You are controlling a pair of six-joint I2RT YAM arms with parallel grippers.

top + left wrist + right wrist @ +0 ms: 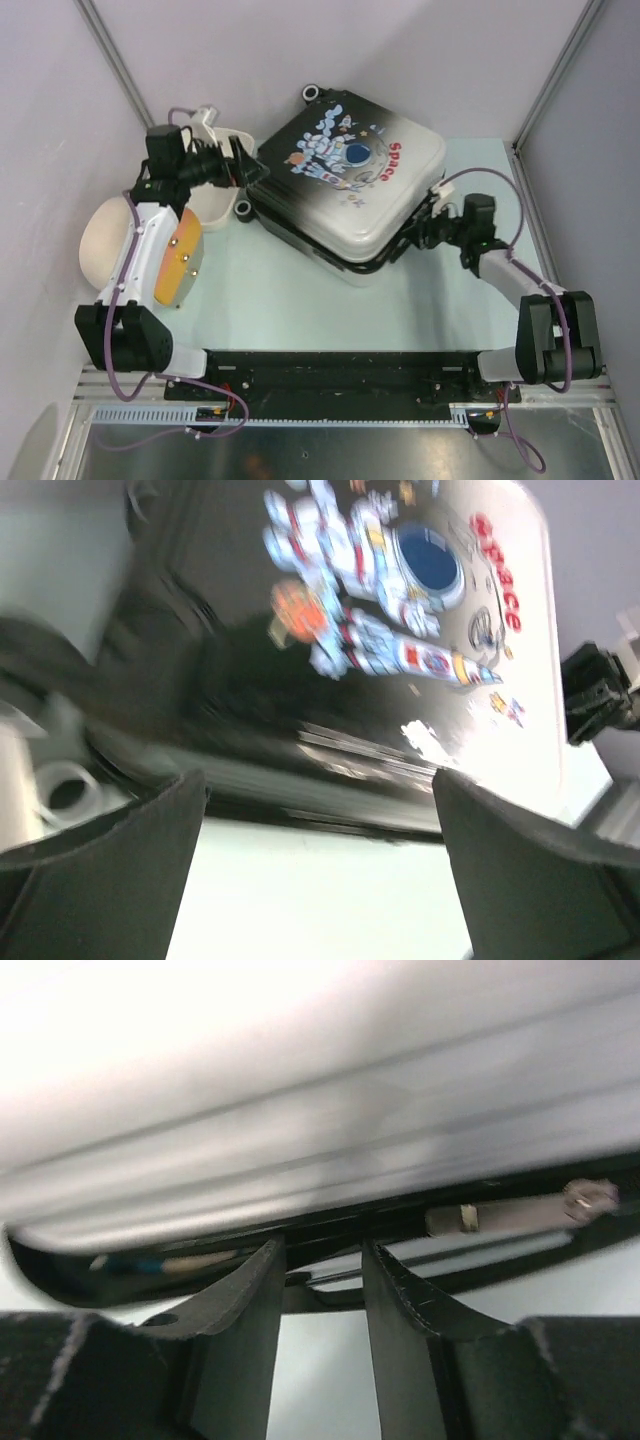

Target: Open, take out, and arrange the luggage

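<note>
the luggage [345, 185] lies upper middle of the top view. your left gripper [318, 780] stands spread wide at its left; your right gripper [322, 1250] has its fingers narrowly apart at the right edge, grip unclear.

The luggage [345, 180] is set on the far middle of the table [290, 300]. A tub [213, 205] is placed just beside its left edge, and a cylinder [100, 245] is laid further left and nearer the front, partly under the left arm. The left gripper [250, 170] is held above the tub, at the luggage's left side. The right gripper [402, 243] is set against the luggage's near right edge.
</note>
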